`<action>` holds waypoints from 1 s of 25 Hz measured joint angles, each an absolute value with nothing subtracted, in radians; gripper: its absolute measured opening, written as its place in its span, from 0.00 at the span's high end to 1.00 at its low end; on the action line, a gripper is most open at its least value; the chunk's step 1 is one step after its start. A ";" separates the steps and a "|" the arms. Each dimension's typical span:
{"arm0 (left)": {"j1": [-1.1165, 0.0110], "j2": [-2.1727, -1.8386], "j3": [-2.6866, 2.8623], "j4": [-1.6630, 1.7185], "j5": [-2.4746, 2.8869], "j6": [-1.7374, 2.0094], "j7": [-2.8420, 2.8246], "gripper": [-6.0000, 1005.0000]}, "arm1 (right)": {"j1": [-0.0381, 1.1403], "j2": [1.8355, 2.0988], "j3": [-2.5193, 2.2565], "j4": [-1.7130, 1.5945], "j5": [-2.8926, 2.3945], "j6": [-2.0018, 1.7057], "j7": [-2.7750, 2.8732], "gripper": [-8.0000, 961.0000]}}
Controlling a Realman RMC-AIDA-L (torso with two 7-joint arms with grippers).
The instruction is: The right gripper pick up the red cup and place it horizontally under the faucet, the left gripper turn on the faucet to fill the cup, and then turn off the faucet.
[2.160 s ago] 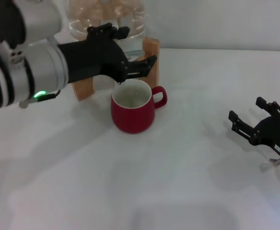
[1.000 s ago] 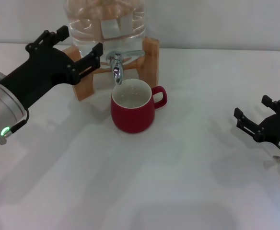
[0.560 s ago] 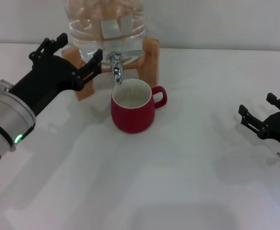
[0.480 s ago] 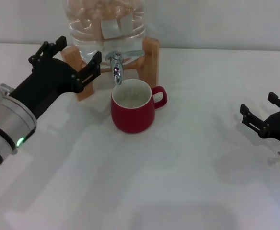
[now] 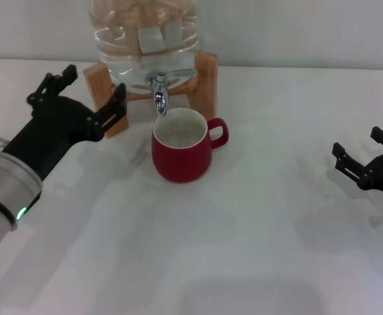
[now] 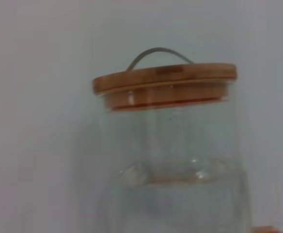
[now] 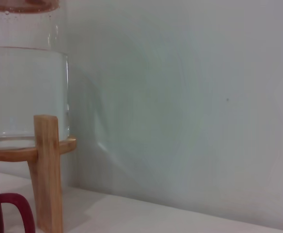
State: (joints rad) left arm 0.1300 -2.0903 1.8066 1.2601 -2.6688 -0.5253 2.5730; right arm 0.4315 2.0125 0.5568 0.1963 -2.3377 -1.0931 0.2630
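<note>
The red cup (image 5: 181, 152) stands upright on the white table, handle to the right, directly under the spout of the chrome faucet (image 5: 159, 92). The faucet sits on a clear water jar (image 5: 143, 29) in a wooden stand (image 5: 206, 75). My left gripper (image 5: 90, 88) is open and empty, left of the faucet and apart from it, next to the stand's left leg. My right gripper (image 5: 359, 143) is open and empty at the far right edge, well away from the cup. The cup's handle (image 7: 13, 208) shows in the right wrist view.
The left wrist view shows the jar's wooden lid (image 6: 165, 82) with a wire handle. The right wrist view shows the jar (image 7: 25, 92) and a stand leg (image 7: 47, 170) before a pale wall. White table (image 5: 231, 249) lies in front of the cup.
My left gripper has drawn back from the faucet, to the left and toward me. My right gripper has drifted a little right. The cup has not moved.
</note>
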 joint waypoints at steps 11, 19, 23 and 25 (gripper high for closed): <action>0.167 -2.092 1.799 1.167 -2.857 -0.557 2.757 0.13 | 0.433 2.014 0.557 0.195 -2.338 -1.086 0.264 0.12; 0.113 -2.093 1.739 1.000 -2.927 -0.765 2.797 0.13 | 0.429 2.014 0.586 0.195 -2.338 -1.091 0.264 0.12; 0.073 -2.095 1.716 0.959 -2.927 -0.781 2.802 0.13 | 0.430 2.014 0.615 0.195 -2.338 -1.093 0.261 0.12; 0.052 -2.095 1.701 0.932 -2.927 -0.797 2.802 0.13 | 0.430 2.014 0.621 0.195 -2.338 -1.093 0.261 0.12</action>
